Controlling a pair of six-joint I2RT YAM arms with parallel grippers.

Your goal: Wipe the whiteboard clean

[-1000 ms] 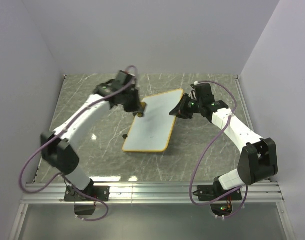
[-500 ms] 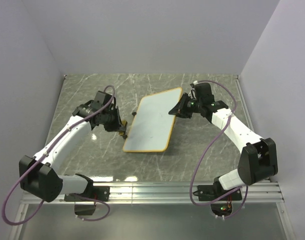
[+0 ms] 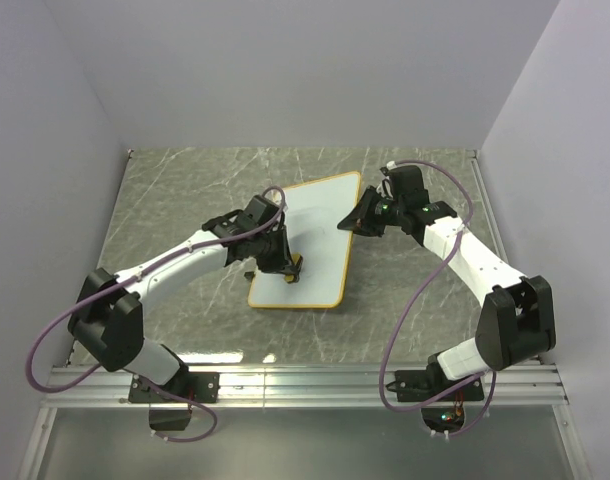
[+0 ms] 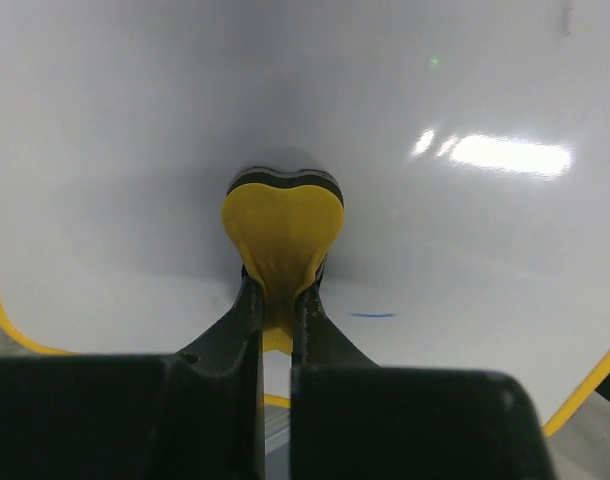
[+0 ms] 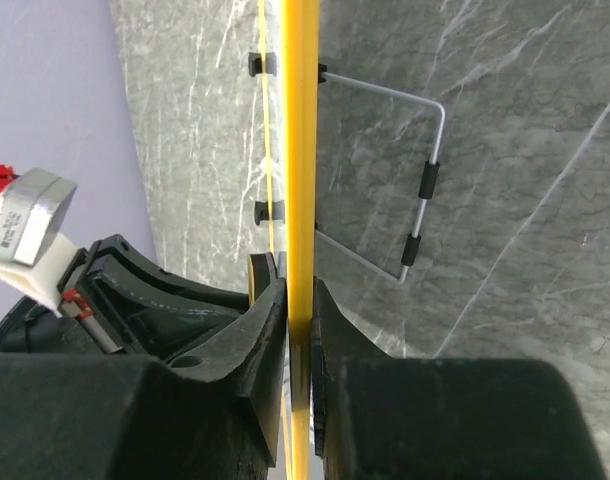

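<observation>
Left pincer [image 4: 278, 300], gripping the eraser [image 4: 282, 225], is pressing it onto the whiteboard [image 4: 465, 240], a blue mark [image 4: 371, 315] just beside; right pincer [image 5: 297, 310] is clamping the board's rim.

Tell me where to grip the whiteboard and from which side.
On the whiteboard, pinch the thin yellow frame at the right edge, from the right, as the right end effector does: that slim edge fits between jaws, clear of the eraser.

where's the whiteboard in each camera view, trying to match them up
top external: whiteboard sits mid-table.
left wrist: its white face fills the frame behind the yellow eraser.
right wrist: edge-on, a vertical yellow strip in the right gripper.
shared landmark: the orange-yellow frame.
</observation>
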